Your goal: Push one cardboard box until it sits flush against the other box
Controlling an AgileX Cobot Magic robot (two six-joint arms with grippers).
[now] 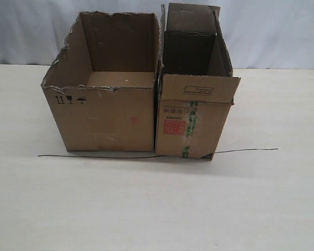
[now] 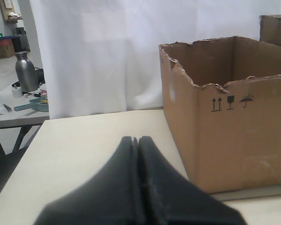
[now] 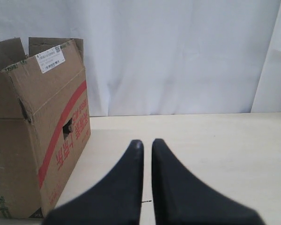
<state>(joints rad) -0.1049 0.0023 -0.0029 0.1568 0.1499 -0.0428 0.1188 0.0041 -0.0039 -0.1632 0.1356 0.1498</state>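
The cardboard box, narrow with a red square label, green-printed tape and raised flaps, stands on the right. Its left side lies against the other box, the wider carton with a torn rim and black symbols. No arm shows in the exterior view. In the left wrist view my left gripper is shut and empty, well above the table, apart from the wider box. My right gripper has its fingers nearly together with a thin gap and nothing in it, off to the side of the narrow box.
A thin black line runs along the pale table at the boxes' front edge. A white curtain hangs behind. Beyond the table's edge, a side table carries a metal bottle and small items.
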